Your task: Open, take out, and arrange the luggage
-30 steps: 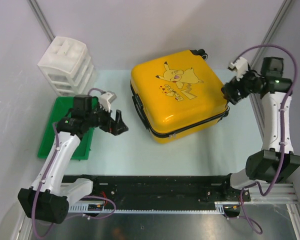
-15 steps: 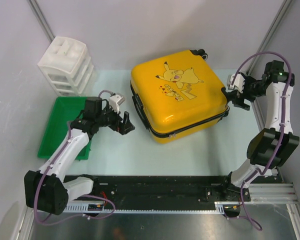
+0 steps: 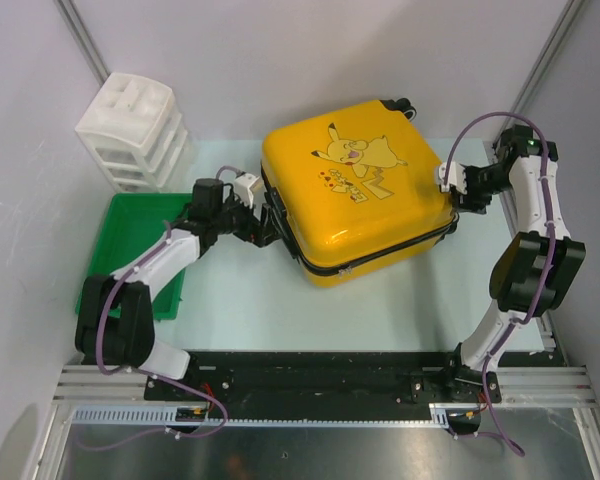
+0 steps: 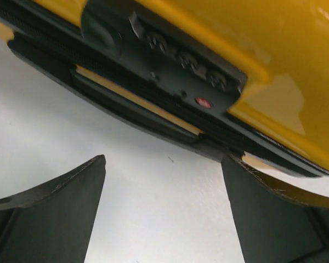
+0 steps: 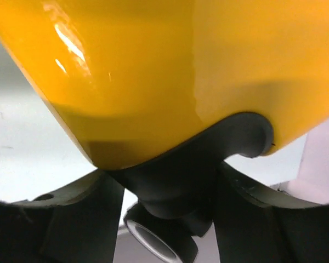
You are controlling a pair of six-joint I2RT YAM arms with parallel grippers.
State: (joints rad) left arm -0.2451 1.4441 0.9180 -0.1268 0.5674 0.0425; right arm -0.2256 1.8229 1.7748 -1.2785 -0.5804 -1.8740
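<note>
Both arms have closed in on the luggage (image 3: 355, 190), which lies flat and zipped shut mid-table (image 3: 280, 310), Pikachu print up. At its left side the left gripper (image 3: 265, 226) now faces the combination lock (image 4: 181, 66), fingers spread, holding nothing. The right gripper (image 3: 451, 194) straddles a corner wheel mount (image 5: 175, 164); whether its 2 fingers pinch it I cannot tell. A green tray (image 3: 130, 225) lies further left.

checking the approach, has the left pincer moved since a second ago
Yes. The left pincer has moved right, away from the green tray, and now sits at the left side of the luggage.
</note>
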